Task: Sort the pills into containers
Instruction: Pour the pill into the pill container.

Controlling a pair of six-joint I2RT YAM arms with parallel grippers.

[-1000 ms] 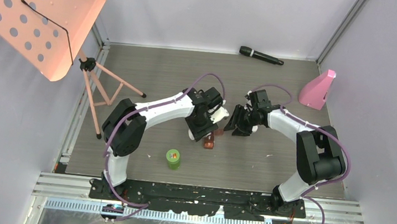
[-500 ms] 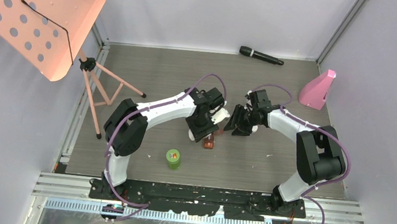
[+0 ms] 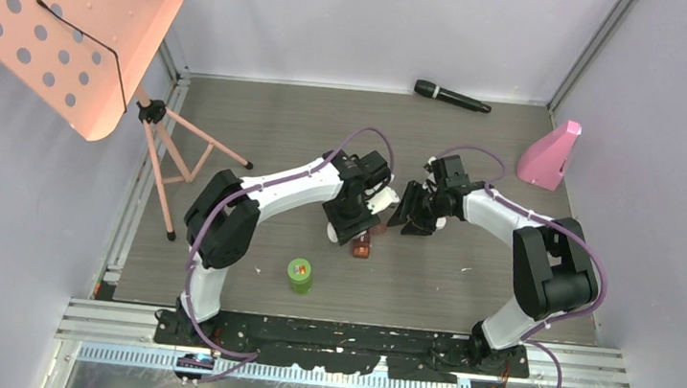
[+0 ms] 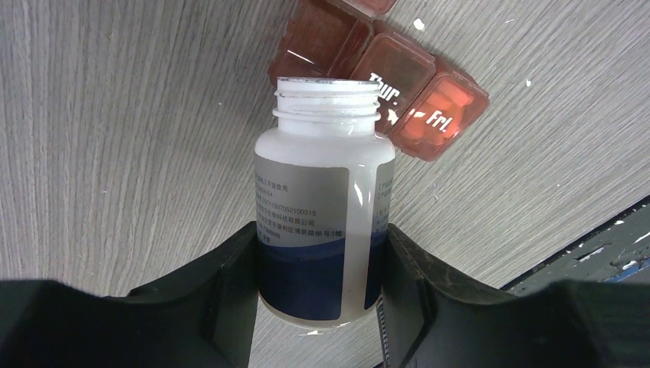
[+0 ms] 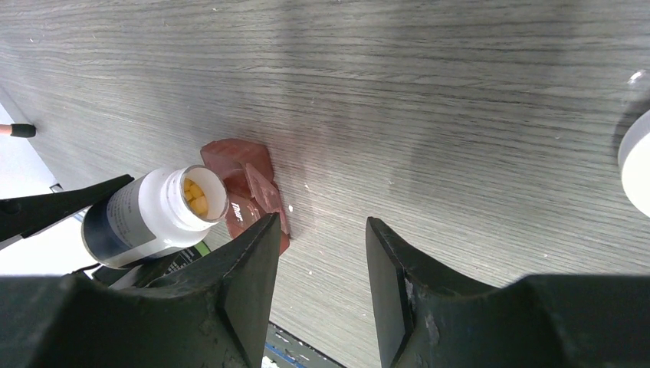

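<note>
Left gripper [image 4: 320, 239]: about half open, its black fingers clamped on the lower body of the white bottle [image 4: 322, 184], one on each side.
White bottle: smooth plastic cylinder with a threaded neck and a grey and dark blue label; the cap is off. It is tipped far over above the middle of the desk [image 3: 260, 127], mouth toward the pill case [image 4: 429, 115].
Bottle contents: yellow pills [image 5: 195, 198] sit just inside the open mouth.
Pill case: translucent reddish-brown plastic, a row of small rounded compartments, two lids printed "Thur." and "Fri."; it lies flat on the desk just beyond the bottle's mouth. Pale orange shapes show through the "Fri." lid.
Right gripper [image 5: 322, 224]: about half open, nothing between its fingers, only bare desk; it hangs just to the right of the case.
Green-lidded bottle [image 3: 299, 273]: upright, closed, orange label, nearer the arm bases and apart from both grippers.
Desk: grey wood-grain surface with a few white specks.
Far edge: black microphone [image 3: 451, 96] lying flat.
Left side: pink perforated music stand [image 3: 59, 20].
Right side: pink wedge-shaped object [image 3: 548, 156].
</note>
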